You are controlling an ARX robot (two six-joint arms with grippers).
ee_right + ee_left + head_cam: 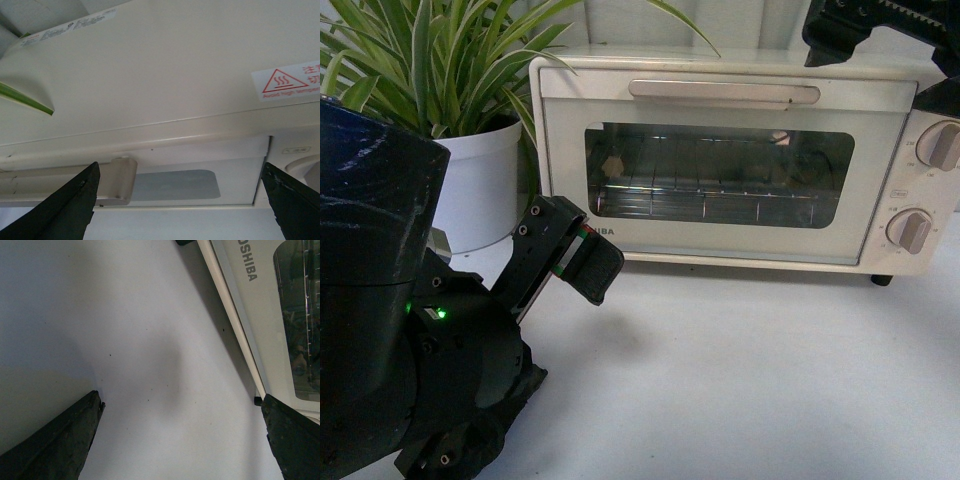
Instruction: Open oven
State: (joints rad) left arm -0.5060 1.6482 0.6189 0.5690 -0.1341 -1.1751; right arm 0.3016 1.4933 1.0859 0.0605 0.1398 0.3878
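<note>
While poised over the cream-white boxy glass-doored toaster oven (720, 250), door (565, 170) shut, on the white tabletop (740, 380): right hand (180, 170) spread, above the long pale bar handle (724, 92), apart from it. Left hand (182, 399) spread too, empty, low near oven's front corner. Step: reach toward handle. Next: lower onto bar, pinch, swing door down gently.

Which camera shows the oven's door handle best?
The front view: the whole bar handle shows end to end. The right wrist view catches only one end; the left wrist view shows none of it.
</note>
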